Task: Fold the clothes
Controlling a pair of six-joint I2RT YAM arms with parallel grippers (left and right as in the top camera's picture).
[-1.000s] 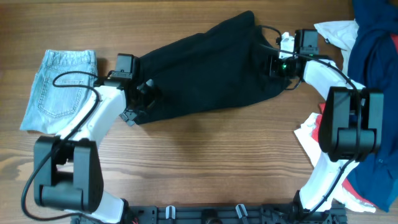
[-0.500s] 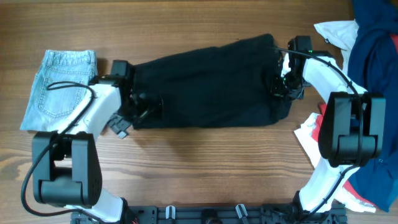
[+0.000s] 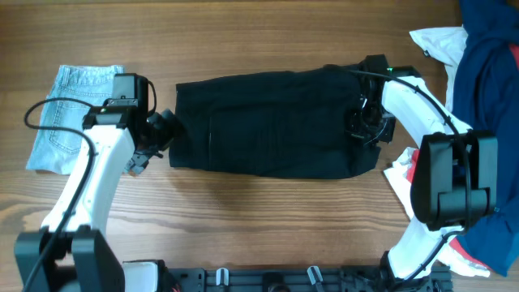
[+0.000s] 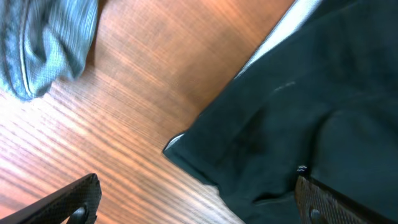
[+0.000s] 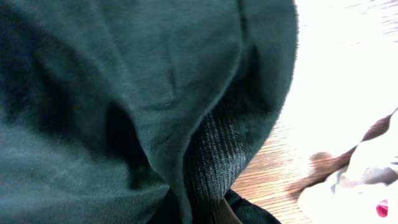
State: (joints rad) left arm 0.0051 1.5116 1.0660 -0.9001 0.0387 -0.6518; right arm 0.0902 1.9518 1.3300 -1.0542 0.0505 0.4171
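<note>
The black garment (image 3: 276, 122) lies spread flat across the middle of the table, long side left to right. My left gripper (image 3: 162, 130) is at its left edge, open; in the left wrist view its two fingers (image 4: 196, 186) stand wide apart, with the garment's corner (image 4: 280, 124) lying loose between them on the wood. My right gripper (image 3: 366, 122) sits on the garment's right end. In the right wrist view the black fabric (image 5: 124, 93) and its ribbed band (image 5: 217, 155) bunch into the jaws, and the fingers are hidden under the cloth.
A folded pair of light denim shorts (image 3: 77, 113) lies at the far left and also shows in the left wrist view (image 4: 43, 43). A heap of white (image 3: 438, 40), navy (image 3: 491, 49) and red-and-white (image 3: 405, 174) garments fills the right edge.
The right arm swung the black garment from a slant to lie flat and straight. The left gripper drew back left off the garment's edge. The right gripper stays on the right end.
</note>
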